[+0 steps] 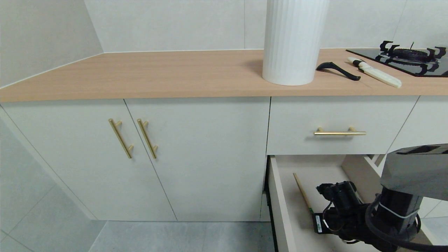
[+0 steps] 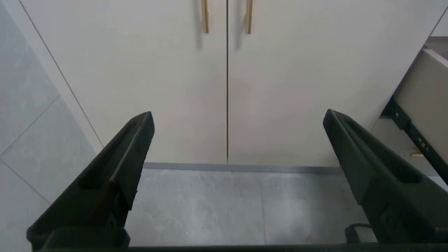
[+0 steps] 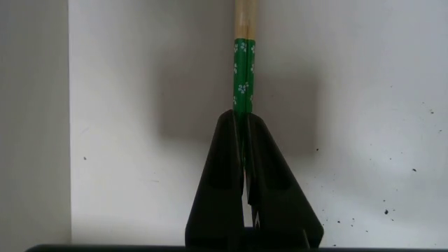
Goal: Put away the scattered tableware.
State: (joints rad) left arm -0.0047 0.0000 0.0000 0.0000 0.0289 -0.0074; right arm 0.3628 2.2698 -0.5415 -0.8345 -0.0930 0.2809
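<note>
My right gripper (image 1: 315, 211) is down inside the open lower drawer (image 1: 280, 206), shut on a pair of wooden chopsticks (image 1: 302, 192) with green patterned ends. In the right wrist view the fingers (image 3: 227, 161) pinch the green ends of the chopsticks (image 3: 243, 63), which point away over the drawer's pale floor. On the counter lie a black spoon (image 1: 337, 70) and a white knife with a black band (image 1: 374, 72). My left gripper (image 2: 238, 182) is open, low in front of the cabinet doors (image 2: 227, 77), holding nothing.
A tall white ribbed vase (image 1: 292, 40) stands on the wooden counter (image 1: 157, 75) just left of the spoon. A black gas hob (image 1: 411, 56) sits at the far right. The upper drawer (image 1: 339, 124) is closed. Double doors with gold handles (image 1: 133, 138) are on the left.
</note>
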